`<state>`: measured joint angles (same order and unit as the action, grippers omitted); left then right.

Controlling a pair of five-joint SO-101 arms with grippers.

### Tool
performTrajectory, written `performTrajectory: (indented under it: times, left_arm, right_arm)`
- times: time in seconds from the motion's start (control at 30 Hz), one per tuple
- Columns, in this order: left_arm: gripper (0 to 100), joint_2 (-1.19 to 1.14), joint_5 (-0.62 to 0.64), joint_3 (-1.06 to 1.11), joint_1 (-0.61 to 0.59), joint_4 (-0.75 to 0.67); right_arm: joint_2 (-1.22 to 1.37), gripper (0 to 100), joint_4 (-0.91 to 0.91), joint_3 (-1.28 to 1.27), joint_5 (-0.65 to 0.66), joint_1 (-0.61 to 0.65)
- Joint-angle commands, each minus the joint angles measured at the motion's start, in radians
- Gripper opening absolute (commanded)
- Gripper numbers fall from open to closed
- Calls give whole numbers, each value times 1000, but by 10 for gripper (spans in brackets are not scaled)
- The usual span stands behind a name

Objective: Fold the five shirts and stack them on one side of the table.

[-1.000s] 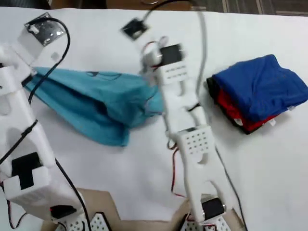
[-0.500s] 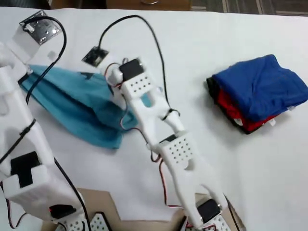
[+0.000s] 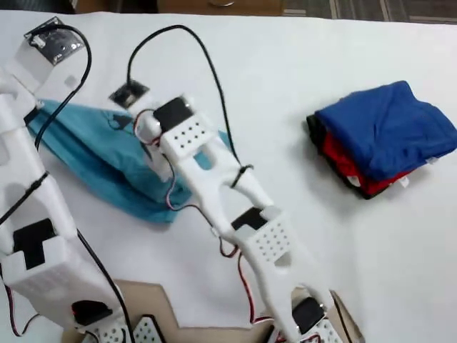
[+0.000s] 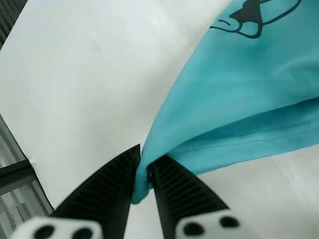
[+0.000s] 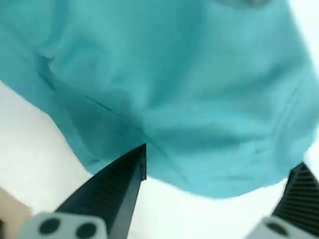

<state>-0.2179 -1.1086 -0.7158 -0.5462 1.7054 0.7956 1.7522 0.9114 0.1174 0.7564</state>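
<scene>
A teal shirt (image 3: 86,153) lies crumpled and stretched out on the left part of the white table (image 3: 300,57). My left gripper (image 4: 143,172) is shut on one edge of the teal shirt (image 4: 239,94), at the shirt's far-left corner in the high view, where the left gripper (image 3: 34,108) sits. My right gripper (image 5: 222,159) is open, its fingers spread wide just above the teal shirt (image 5: 174,74). The high view has the right gripper (image 3: 150,143) over the shirt's middle.
A stack of folded shirts lies at the right: blue (image 3: 389,128) on top, red (image 3: 341,161) under it, black (image 3: 314,130) at the bottom. A black cable (image 3: 207,57) loops over the table behind the right arm. Brown cardboard (image 3: 153,304) lies by the arm bases.
My right arm has swung left, from the teal shirt's right end to over its middle. The shirt's right end has drawn in to the left. The left arm has barely moved.
</scene>
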Motion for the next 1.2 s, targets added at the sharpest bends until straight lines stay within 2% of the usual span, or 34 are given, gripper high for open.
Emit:
performTrajectory:
  times: [0.0, 0.13, 0.43, 0.67, 0.83, 1.17]
  left_arm:
    - [20, 5, 31, -41, -12, -20]
    - [20, 5, 38, -41, -11, -20]
    - [20, 12, 40, -41, -9, -14]
    - [20, 14, 40, -42, -12, -12]
    - [20, 14, 40, -42, -9, -11]
    - [20, 12, 40, -41, -9, -6]
  right_arm:
    - [-62, 418, -12, -41, -203, 16]
    - [-16, 418, -4, -52, -400, 41]
    - [84, 418, -27, -44, -400, 79]
    - [177, 415, -219, -32, -407, -120]
    - [189, 415, -272, 100, -399, -275]
    - [209, 415, -268, 311, -94, -397]
